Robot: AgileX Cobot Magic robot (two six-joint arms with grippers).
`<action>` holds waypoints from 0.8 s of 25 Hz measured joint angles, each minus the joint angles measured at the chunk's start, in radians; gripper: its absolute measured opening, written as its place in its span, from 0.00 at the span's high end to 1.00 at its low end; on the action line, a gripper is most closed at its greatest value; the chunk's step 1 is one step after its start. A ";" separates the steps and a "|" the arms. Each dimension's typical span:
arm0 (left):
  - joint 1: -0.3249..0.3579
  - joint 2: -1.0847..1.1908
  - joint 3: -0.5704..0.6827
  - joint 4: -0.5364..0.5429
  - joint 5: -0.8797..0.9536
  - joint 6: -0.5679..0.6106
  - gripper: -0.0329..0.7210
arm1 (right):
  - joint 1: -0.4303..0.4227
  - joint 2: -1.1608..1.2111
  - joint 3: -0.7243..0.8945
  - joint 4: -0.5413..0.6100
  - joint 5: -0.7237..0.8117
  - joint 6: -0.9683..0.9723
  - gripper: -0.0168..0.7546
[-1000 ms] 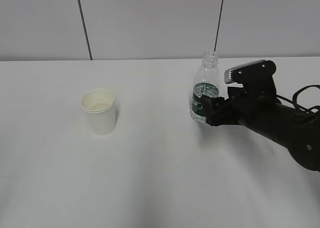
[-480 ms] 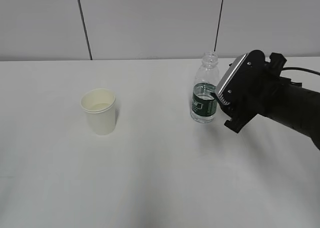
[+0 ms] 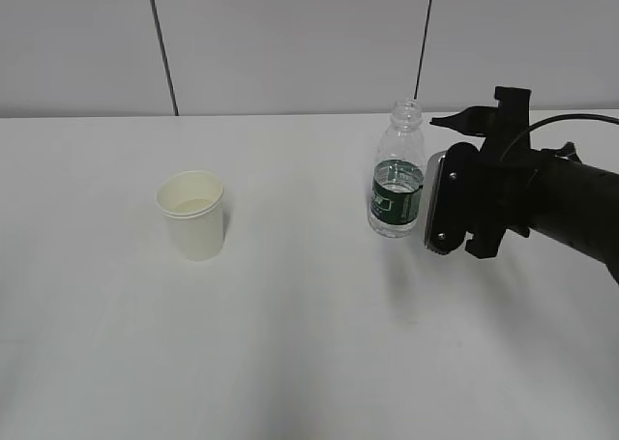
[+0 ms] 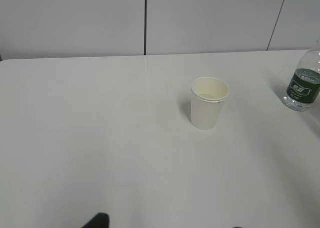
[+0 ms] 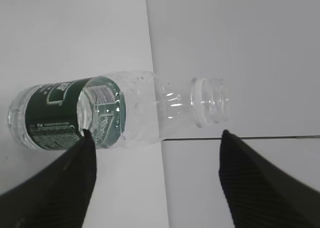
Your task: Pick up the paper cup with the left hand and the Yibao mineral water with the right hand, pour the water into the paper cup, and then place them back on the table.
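Standing upright on the table, the Yibao mineral water sits just left of the right hand, whose wrist is rolled so its grey camera faces the bottle. In the right wrist view the bottle appears sideways beyond the two black fingers, which stand wide apart and grip nothing; one tip overlaps the green label band, the other lies past the capless neck. Whether either finger touches the bottle cannot be told. The paper cup stands upright well to the left, apart from both arms. Only a dark tip of the left hand shows, holding nothing.
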State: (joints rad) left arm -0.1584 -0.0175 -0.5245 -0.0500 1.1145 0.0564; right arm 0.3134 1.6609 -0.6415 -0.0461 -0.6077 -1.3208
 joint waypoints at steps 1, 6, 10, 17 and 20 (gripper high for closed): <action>0.000 0.000 0.000 0.000 0.000 0.000 0.38 | 0.000 0.000 0.000 0.000 0.000 -0.009 0.21; 0.000 0.000 0.000 0.000 0.000 0.000 0.38 | 0.000 0.000 0.000 0.000 0.000 -0.032 0.21; 0.000 -0.001 0.000 0.000 0.000 0.000 0.38 | 0.000 0.000 0.000 0.000 0.000 -0.032 0.21; 0.000 -0.001 0.000 0.000 0.000 0.000 0.38 | 0.000 0.000 0.000 0.000 0.000 -0.035 0.21; 0.000 -0.001 0.000 0.000 0.000 0.000 0.38 | 0.000 0.000 0.000 0.002 0.000 -0.035 0.21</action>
State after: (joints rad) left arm -0.1584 -0.0184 -0.5245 -0.0500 1.1145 0.0564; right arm 0.3134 1.6609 -0.6415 -0.0442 -0.6077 -1.3554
